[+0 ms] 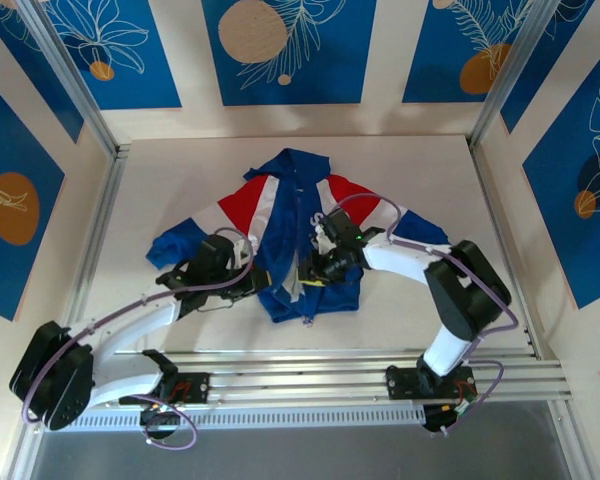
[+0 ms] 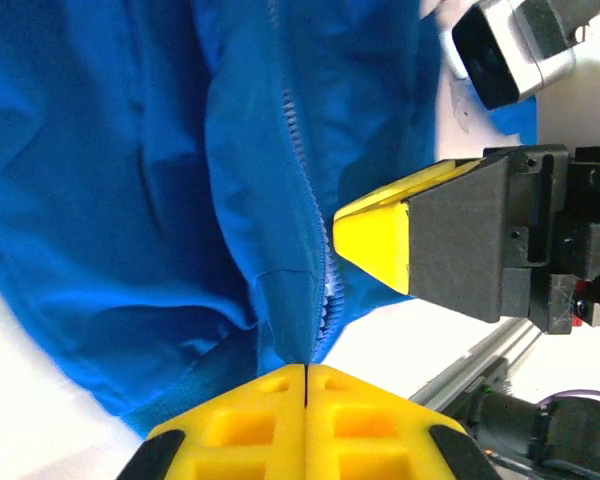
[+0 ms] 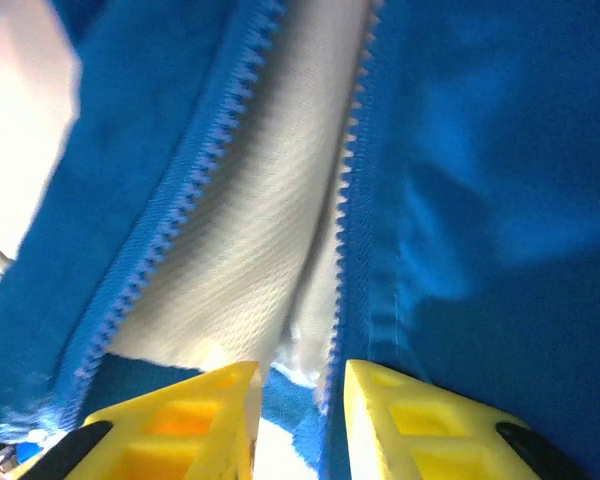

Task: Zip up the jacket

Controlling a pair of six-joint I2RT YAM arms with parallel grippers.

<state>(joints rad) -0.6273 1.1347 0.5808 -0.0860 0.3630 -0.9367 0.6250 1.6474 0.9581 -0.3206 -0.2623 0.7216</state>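
Note:
The blue jacket (image 1: 305,215) with red and white panels lies spread on the table, front up. Its zipper (image 3: 348,210) is parted, showing white lining (image 3: 270,200). My left gripper (image 1: 252,278) rests at the lower left front panel. In the left wrist view my left gripper (image 2: 306,368) is shut, pinching the jacket's (image 2: 130,180) blue fabric beside the zipper teeth (image 2: 302,150). My right gripper (image 1: 318,268) is at the zipper's lower end. In its wrist view my right gripper (image 3: 300,385) is open, with the right row of teeth and blue fabric running down between its yellow fingers (image 3: 410,420).
The right gripper's yellow finger (image 2: 380,235) points at the zipper close to my left fingers. Aluminium rails (image 1: 360,365) run along the near table edge. Side rails (image 1: 98,230) and blue patterned walls (image 1: 290,50) enclose the white table (image 1: 180,170).

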